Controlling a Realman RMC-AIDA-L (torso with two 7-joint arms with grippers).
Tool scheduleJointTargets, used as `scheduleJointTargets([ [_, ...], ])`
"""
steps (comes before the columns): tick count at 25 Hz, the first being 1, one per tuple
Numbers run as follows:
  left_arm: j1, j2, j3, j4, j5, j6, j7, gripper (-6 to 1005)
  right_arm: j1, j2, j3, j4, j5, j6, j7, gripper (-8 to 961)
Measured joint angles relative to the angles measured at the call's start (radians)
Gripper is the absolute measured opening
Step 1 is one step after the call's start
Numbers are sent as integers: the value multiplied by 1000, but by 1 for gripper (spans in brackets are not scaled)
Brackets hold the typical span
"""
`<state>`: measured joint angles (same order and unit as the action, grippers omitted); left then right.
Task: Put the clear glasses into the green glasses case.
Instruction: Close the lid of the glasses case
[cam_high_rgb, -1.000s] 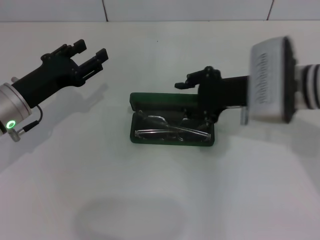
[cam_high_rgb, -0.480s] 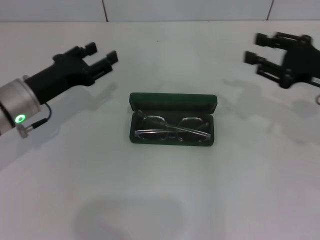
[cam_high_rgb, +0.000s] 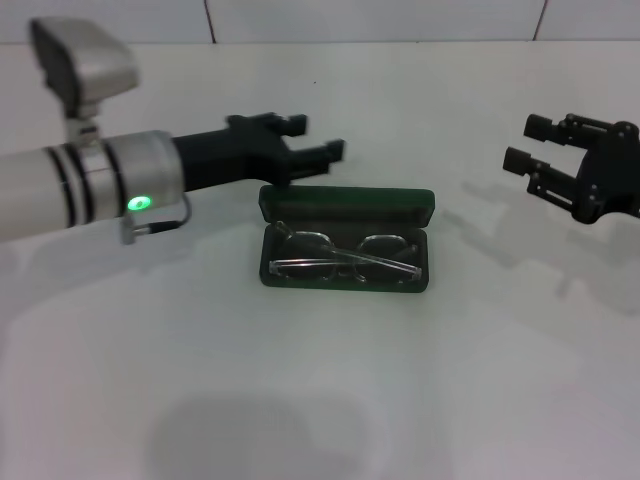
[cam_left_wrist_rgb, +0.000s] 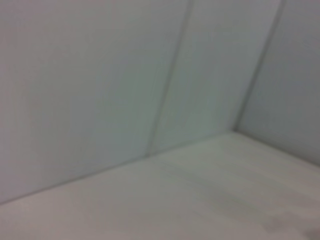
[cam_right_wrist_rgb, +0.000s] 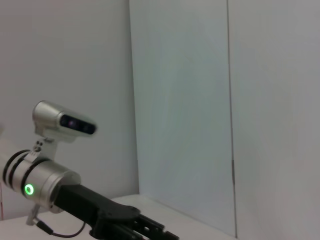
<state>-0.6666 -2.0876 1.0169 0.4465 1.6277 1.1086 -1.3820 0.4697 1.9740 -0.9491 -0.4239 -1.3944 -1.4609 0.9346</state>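
Note:
The green glasses case (cam_high_rgb: 346, 207) lies open in the middle of the white table, its lid standing up at the back. Inside its black interior lie the clear glasses (cam_high_rgb: 343, 258), folded. My left gripper (cam_high_rgb: 318, 138) is open, reaching in from the left, just behind and above the lid's left end. My right gripper (cam_high_rgb: 528, 144) is open, up and away at the right, well clear of the case. The right wrist view shows the left arm (cam_right_wrist_rgb: 50, 185) against the wall. The left wrist view shows only wall and table.
The white table (cam_high_rgb: 320, 400) stretches around the case. A tiled white wall (cam_high_rgb: 380, 18) runs along the back edge.
My right gripper pulled back from the case to the right, leaving the glasses inside. My left gripper swung in from the far left to just behind the case lid.

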Motion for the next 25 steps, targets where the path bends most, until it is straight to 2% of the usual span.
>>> scheduleJointTargets([
  [5,-39,-3,111,-7,-10,-35,-40,707,-1,5,1,8,-5,17,-9,503],
  [16,-53,-5,124,-22,-7,-91,-45,705,17,16,3,2,-26,32,-21,533],
  [25,-40,-4,204,-16,-5,-80,-37,702,25,16,4,9,-26,58,-22,558],
])
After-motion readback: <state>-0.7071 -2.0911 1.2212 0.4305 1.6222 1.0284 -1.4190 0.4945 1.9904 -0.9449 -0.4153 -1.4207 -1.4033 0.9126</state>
